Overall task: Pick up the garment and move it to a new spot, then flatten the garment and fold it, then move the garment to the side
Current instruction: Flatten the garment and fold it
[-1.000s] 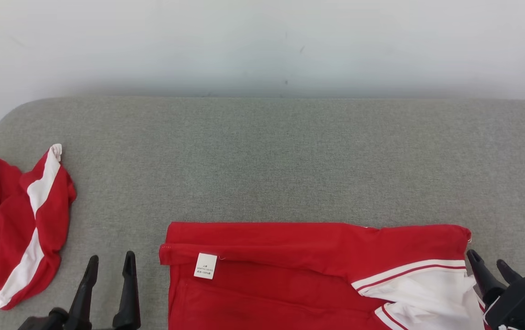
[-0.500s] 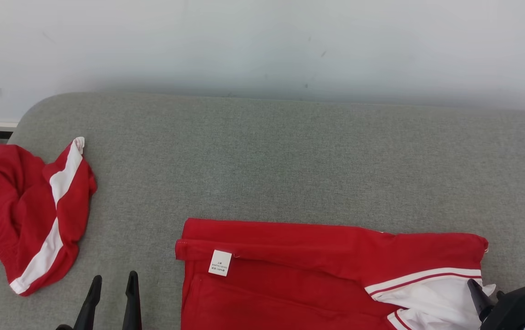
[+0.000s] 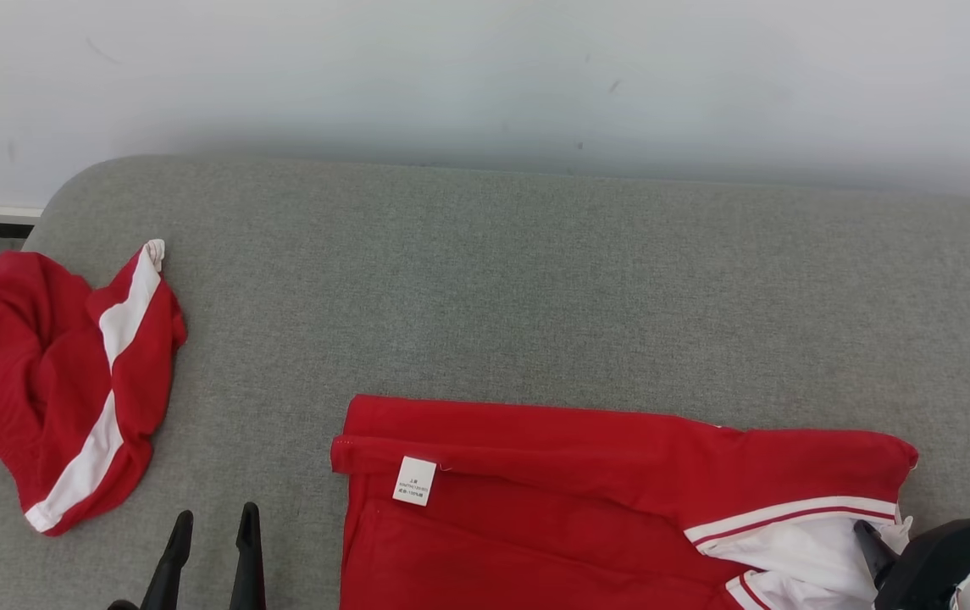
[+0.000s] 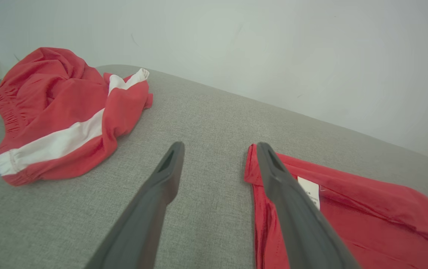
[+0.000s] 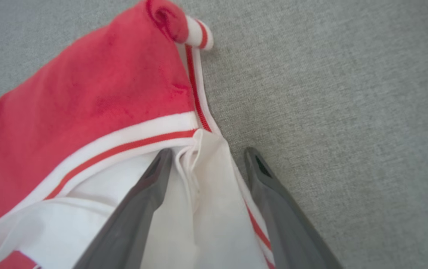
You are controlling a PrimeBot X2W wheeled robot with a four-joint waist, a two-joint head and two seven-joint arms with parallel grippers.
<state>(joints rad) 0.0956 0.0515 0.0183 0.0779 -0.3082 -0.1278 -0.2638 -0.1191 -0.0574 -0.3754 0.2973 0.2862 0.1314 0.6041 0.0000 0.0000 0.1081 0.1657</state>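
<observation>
The garment is red with a white, red-striped collar part and lies folded flat on the grey padded surface, a small white label near its left edge. My left gripper stands open just left of that edge, over bare surface. In the left wrist view the left gripper has its right finger in front of the garment. My right gripper is open over the white part. In the right wrist view the right gripper straddles the white fabric edge of the garment, not closed on it.
A crumpled red piece of clothing with a white stripe lies at the surface's left end, also seen as the crumpled red clothing. A pale wall runs right behind the surface. Bare grey surface stretches behind the garment.
The head camera has shifted, so the whole picture moved right. The right gripper has come down lower over the white part at the garment's right end.
</observation>
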